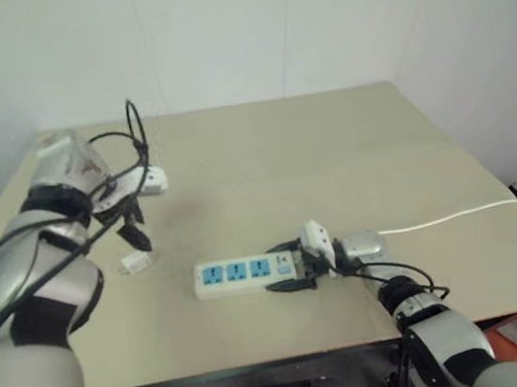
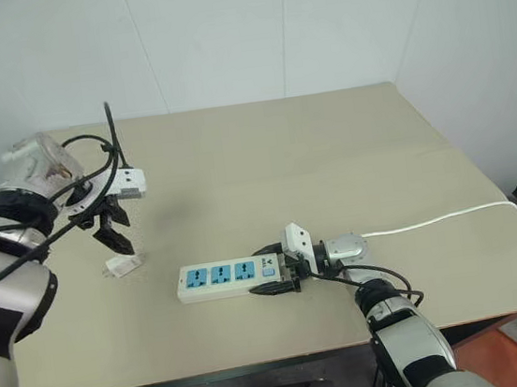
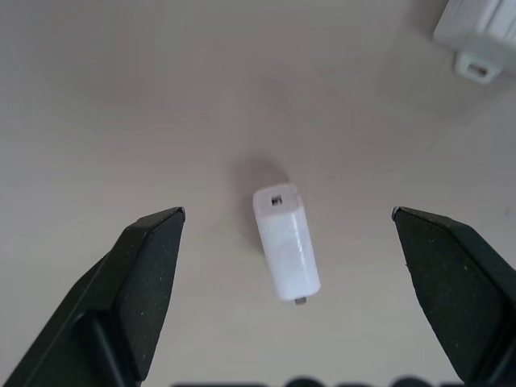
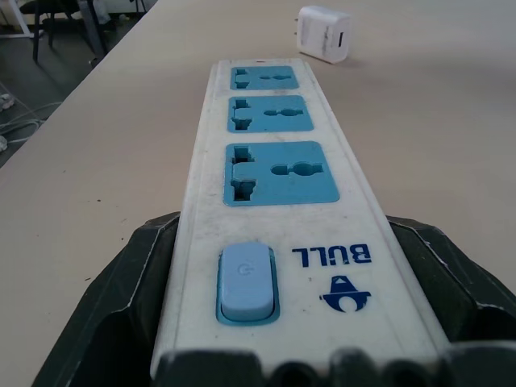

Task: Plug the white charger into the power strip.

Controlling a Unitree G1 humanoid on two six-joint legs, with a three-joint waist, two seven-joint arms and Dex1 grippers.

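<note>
On the near half of the beige worktop (image 1: pixel 328 147) lies the long narrow white plastic power strip (image 1: pixel 245 274) with three blue socket faces in a row, its length running left to right and its switch end pointing right. The right end effector (image 1: pixel 289 265) reaches in from the right, roughly level, with its two black fingers (image 4: pixel 133 294) set one against each long side of the strip at the switch end, so it grips the power strip there; the right wrist view shows the pale blue rocker switch (image 4: pixel 247 282) between the fingers and the three sockets running away from it. A thin white cord (image 1: pixel 450 217) trails from behind that wrist across the worktop to the right edge. To the left of the strip, apart from it, the small white boxy charger (image 1: pixel 136 262) lies on its side on the worktop. The left end effector (image 2: pixel 112 232) hangs above the charger, pointing steeply down, its black fingers (image 3: pixel 141 282) spread wide with nothing between them but the charger below; the left wrist view shows the charger lying in the gap between the two fingertips, touched by neither.
</note>
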